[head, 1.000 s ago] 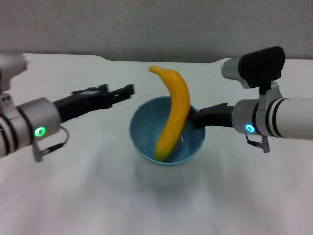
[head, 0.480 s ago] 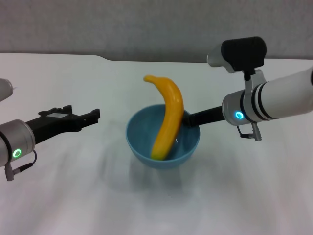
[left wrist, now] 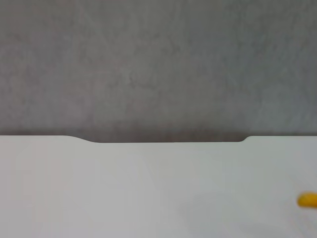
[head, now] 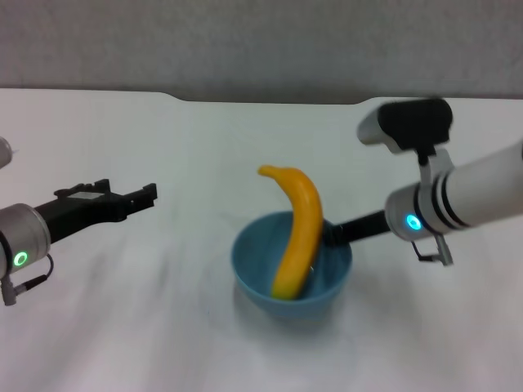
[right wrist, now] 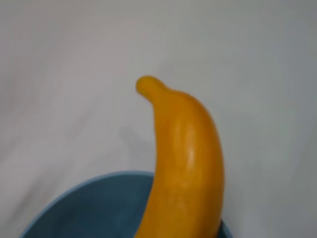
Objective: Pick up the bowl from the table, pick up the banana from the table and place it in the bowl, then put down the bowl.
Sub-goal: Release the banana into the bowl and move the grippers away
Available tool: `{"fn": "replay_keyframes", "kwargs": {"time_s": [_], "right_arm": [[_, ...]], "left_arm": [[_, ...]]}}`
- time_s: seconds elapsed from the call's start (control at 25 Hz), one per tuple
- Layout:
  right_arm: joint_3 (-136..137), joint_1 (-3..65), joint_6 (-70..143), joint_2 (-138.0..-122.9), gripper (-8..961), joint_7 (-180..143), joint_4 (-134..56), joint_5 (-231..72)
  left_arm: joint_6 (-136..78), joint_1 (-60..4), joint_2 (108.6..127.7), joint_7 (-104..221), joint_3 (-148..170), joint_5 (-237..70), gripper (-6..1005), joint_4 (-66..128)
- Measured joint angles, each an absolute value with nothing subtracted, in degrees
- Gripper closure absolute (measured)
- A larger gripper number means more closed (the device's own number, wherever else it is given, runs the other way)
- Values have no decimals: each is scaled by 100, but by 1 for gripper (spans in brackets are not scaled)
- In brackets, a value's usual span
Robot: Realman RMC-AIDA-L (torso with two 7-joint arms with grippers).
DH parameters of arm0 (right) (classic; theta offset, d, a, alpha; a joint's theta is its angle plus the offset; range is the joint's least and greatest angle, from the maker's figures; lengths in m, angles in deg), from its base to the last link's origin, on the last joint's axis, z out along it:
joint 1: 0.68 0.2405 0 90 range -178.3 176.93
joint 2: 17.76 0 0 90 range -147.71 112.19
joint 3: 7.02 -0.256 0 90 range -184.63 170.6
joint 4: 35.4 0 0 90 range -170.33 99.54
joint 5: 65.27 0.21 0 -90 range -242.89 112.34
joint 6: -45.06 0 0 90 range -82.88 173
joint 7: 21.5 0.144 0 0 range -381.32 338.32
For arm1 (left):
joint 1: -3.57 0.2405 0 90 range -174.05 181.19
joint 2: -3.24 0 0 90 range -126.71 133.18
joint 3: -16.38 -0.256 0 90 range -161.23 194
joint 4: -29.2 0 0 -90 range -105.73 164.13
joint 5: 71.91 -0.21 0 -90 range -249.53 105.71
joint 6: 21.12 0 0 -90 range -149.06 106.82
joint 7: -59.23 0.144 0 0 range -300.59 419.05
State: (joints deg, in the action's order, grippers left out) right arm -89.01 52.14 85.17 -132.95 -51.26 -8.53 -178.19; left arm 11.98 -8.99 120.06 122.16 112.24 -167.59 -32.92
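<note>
The light-blue bowl (head: 253, 261) sits low over the white table (head: 163, 327), and I cannot tell whether it touches. The yellow banana (head: 298, 233) leans in the bowl, its upper end sticking out over the rim. My right gripper (head: 333, 233) is shut on the bowl's right rim. My left gripper (head: 135, 196) is open and empty, well to the left of the bowl. The right wrist view shows the banana (right wrist: 185, 163) rising from the bowl (right wrist: 89, 208). The left wrist view shows only the banana's tip (left wrist: 308, 200).
The table's far edge has a shallow notch (head: 270, 101), also in the left wrist view (left wrist: 168, 141). A grey wall stands behind it. Nothing else lies on the table.
My right gripper has carried the bowl with the banana lower, nearer and a little to the right. My left gripper has drawn back to the left, away from the bowl.
</note>
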Motion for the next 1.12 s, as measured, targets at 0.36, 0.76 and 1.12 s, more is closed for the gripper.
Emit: {"fn": "replay_keyframes", "kwargs": {"time_s": [0.36, 0.76, 1.12], "right_arm": [[-8846, 5006, 8374, -13297, 916, -5283, -820, -17813], [-8842, 4929, 8100, -13291, 916, -5302, -810, -17770], [-8827, 4490, 7998, -13294, 751, -5743, -119, -17768]], "left_arm": [[1202, -876, 11998, 12216, 11305, -16759, 91, -3291], [1192, -890, 12004, 12240, 11307, -16773, 91, -3285], [1192, -895, 12001, 12248, 11306, -16754, 91, -3285]]}}
